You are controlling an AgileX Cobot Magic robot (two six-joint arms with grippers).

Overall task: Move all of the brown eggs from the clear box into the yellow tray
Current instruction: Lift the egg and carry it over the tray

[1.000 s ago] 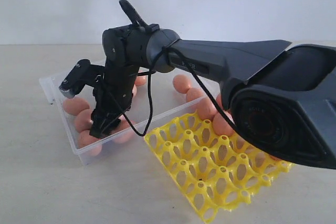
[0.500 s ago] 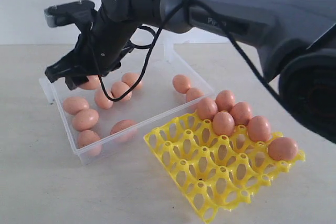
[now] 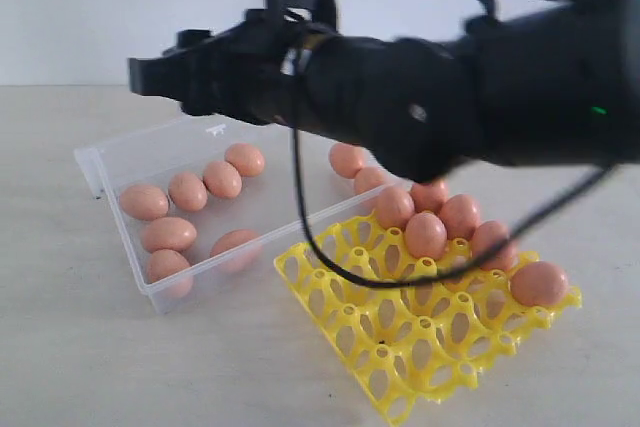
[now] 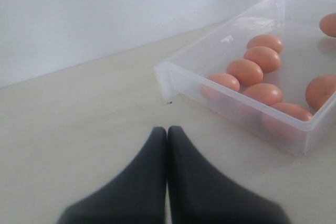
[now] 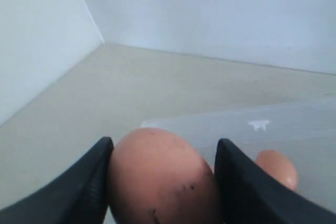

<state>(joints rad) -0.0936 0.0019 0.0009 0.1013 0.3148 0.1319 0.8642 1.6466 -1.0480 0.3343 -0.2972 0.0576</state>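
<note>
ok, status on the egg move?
Right gripper shut on brown egg, above clear box. Left gripper shut, empty, outside box. Yellow tray part-filled; nothing blocking seen.

So the right pincer (image 5: 164, 145) has a brown egg (image 5: 163, 182) squeezed between its two dark fingers (image 5: 86, 184), faint dark specks on the shell. Just past the tips sits the clear box (image 5: 236, 121), with another egg (image 5: 277, 167) peeking out beside one finger. Beige table (image 5: 131, 82) beyond.
</note>
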